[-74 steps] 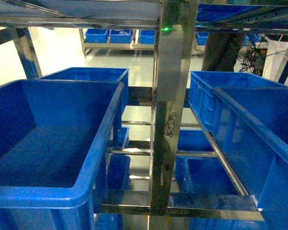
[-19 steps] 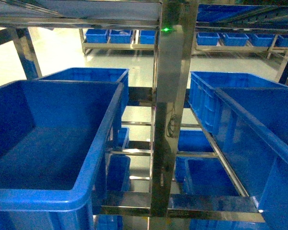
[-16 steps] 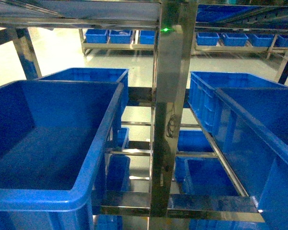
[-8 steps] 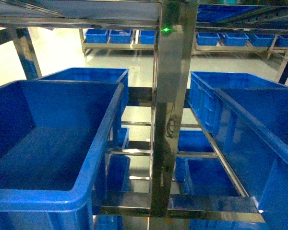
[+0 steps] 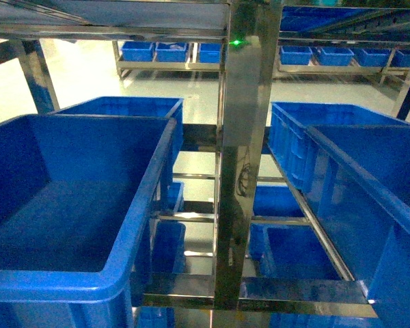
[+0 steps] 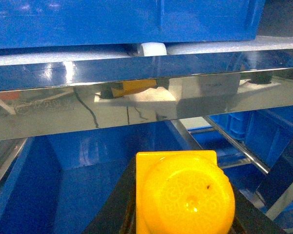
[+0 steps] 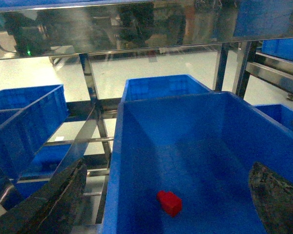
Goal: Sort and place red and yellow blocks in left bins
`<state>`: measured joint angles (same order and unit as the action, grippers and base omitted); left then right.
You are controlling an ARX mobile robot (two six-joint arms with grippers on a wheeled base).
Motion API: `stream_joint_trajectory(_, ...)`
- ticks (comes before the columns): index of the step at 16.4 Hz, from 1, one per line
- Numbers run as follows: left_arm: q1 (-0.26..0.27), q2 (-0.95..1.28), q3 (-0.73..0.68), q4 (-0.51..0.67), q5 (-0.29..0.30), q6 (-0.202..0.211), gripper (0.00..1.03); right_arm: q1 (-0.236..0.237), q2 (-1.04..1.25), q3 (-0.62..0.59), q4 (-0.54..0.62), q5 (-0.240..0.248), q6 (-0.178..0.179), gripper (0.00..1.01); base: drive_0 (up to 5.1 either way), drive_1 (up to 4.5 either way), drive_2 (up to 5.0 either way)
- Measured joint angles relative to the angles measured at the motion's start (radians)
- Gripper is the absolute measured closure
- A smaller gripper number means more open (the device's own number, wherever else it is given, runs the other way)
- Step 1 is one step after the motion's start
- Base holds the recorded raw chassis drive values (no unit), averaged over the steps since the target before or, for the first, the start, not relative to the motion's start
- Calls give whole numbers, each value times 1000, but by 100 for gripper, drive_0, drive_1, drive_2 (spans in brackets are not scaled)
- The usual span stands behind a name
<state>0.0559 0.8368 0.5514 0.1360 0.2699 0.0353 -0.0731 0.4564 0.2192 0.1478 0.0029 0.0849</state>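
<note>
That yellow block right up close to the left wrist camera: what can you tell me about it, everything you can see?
The yellow block fills the bottom of the left wrist view. It is bright orange-yellow, smooth and glossy like hard plastic, with a squarish body and a rounded stud facing the camera, faintly embossed and bearing a tiny dark speck. Dark gripper fingers flank it on both sides, so the left gripper appears to be holding it. It hangs above the inside of a blue bin, below a shiny metal shelf rail.

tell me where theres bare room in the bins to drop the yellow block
The near left bin shows a bare floor between its walls. In the right wrist view, a bin holds one red block near the front; its floor behind is free. The left gripper holds the yellow block.
</note>
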Motion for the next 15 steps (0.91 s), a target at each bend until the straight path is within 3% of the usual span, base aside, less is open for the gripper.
stream_joint_trajectory(1, 5, 0, 0, -12, 4, -1, 76, 0, 0, 0, 0, 0, 0, 3, 0, 0, 0)
stream_joint_trajectory(4, 96, 4, 0, -202, 84, 14, 76, 0, 0, 0, 0, 0, 0, 3, 0, 0, 0)
stream_joint_trajectory(7, 118, 24, -37, -252, 96, 49, 76, 0, 0, 0, 0, 0, 0, 3, 0, 0, 0)
stream_joint_trajectory(9, 106, 74, -54, -223, 78, 65, 76, 0, 0, 0, 0, 0, 0, 3, 0, 0, 0)
stream_joint_trajectory(15, 40, 260, -76, -50, -56, 85, 76, 0, 0, 0, 0, 0, 0, 3, 0, 0, 0)
